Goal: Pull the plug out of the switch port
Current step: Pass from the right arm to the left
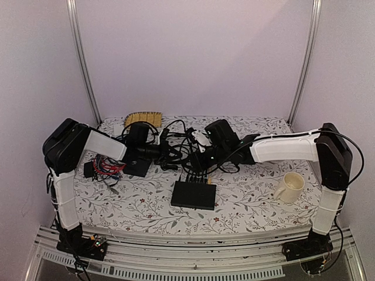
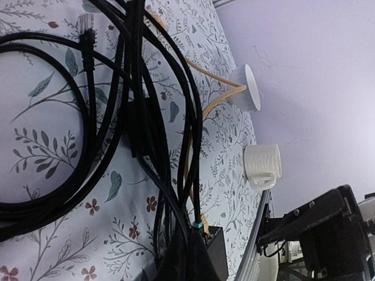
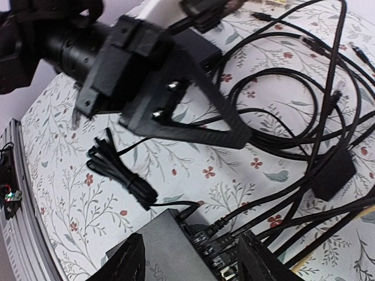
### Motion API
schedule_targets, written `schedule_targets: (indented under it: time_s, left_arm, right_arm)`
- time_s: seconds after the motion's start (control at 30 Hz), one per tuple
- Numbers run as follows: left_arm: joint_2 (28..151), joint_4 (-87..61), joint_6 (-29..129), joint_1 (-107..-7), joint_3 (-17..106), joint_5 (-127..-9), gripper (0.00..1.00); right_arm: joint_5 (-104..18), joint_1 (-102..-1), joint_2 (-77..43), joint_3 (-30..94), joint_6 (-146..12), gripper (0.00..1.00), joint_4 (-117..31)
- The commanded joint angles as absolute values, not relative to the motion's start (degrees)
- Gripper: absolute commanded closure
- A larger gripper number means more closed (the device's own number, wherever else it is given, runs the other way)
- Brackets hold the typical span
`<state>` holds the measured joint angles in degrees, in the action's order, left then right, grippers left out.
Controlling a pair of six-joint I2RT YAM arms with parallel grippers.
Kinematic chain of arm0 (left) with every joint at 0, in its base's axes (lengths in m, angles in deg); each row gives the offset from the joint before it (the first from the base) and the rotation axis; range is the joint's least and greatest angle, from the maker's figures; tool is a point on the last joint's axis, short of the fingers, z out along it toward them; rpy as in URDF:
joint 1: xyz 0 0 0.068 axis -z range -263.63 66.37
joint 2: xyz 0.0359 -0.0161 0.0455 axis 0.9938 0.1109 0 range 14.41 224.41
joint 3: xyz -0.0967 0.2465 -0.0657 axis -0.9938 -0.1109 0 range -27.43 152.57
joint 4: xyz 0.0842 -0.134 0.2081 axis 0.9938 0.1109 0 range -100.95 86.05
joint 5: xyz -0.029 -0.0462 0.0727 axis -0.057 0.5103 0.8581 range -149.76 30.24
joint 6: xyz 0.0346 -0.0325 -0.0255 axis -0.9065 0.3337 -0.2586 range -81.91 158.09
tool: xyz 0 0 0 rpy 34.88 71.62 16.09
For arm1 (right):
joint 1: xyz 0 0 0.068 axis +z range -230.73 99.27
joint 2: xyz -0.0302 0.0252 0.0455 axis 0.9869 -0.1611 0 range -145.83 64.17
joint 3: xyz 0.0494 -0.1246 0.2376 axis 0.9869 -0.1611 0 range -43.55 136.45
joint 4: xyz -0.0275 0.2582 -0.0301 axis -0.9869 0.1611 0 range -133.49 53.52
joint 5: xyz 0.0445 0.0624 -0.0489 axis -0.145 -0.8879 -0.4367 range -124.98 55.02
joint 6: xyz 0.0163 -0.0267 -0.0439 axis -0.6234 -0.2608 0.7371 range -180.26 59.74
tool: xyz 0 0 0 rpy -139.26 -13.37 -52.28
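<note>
The right gripper (image 3: 192, 249) stands spread, one finger (image 3: 126, 260) on either side of the switch (image 3: 167, 246). It is above the socket edge, where black cables (image 3: 281, 142) are plugged in. Only the right wrist view shows those sockets close up. The left gripper (image 2: 186, 257) is pressed together, and the cables run right up to its tip; whether one is pinched cannot be told. Its wrist view shows a loose clear plug (image 2: 86, 23) lying on the flowered table (image 2: 53, 146). From above, the switch lies near the table's front middle with the cable tangle behind it. A cream mug (image 1: 291, 186) sits to its right and a thin black slab (image 1: 137, 167) to its left.
</note>
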<state>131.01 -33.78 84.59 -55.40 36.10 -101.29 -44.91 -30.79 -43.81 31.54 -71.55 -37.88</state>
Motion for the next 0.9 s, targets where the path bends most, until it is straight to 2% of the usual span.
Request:
schedule_targets:
  time_s: [0.0, 0.43, 0.67, 0.87]
  left_arm:
    - [127.7, -34.69, 82.02, -56.03, 35.04, -101.75, 1.0]
    - [123.08, -34.97, 79.49, -55.09, 35.28, -102.94, 1.0]
    - [122.52, -32.3, 77.52, -54.24, 36.96, -102.42, 1.0]
    - [123.29, -30.17, 76.69, -53.5, 39.53, -102.47, 1.0]
  right_arm:
    - [-35.44, -32.18, -43.85, 34.91, -74.91, 0.45, -34.71]
    - [-28.65, -36.31, -60.8, 58.09, -75.96, 0.45, -19.05]
    - [-28.45, -36.39, -64.76, 63.96, -74.66, 0.45, -15.28]
    - [-28.55, -36.33, -63.94, 63.99, -72.92, 0.45, -17.26]
